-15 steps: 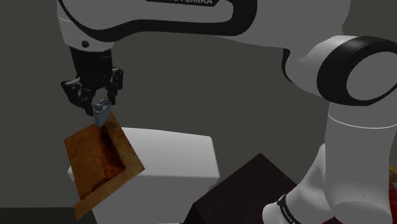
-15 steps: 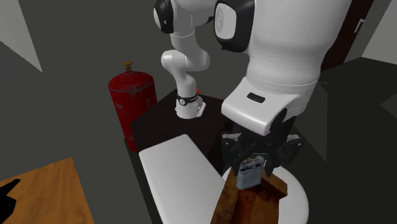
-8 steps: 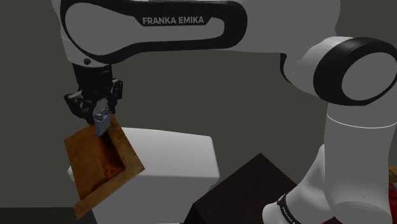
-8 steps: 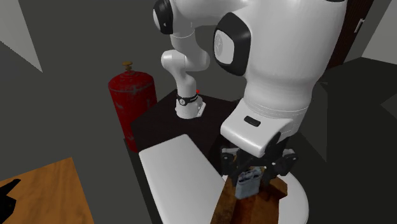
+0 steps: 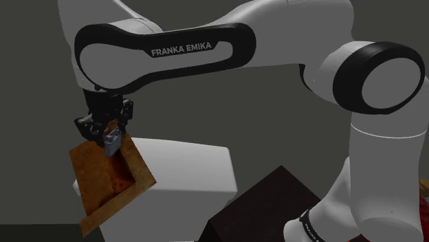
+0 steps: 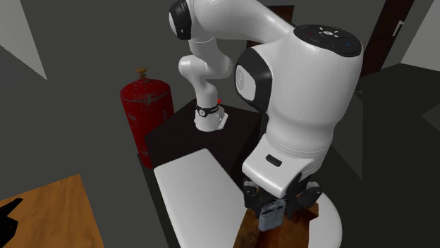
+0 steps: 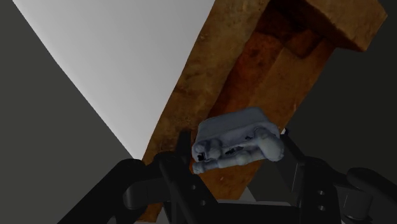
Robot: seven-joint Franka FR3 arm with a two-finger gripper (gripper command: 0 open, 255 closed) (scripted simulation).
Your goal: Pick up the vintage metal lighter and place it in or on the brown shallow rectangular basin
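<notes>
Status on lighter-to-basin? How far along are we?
Done: the pickup. The grey lighter is clasped between the fingers of the tool. In hand: the placement. The tool holds the lighter low over the inside of the brown basin. Left: set it down, open the fingers and pull clear. Whether the lighter already touches the basin floor, I cannot tell.

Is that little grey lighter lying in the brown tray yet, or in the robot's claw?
Held, not set down. The gripper clasps the lighter over the hollow of the basin; whether it touches the bottom, I cannot tell.
</notes>
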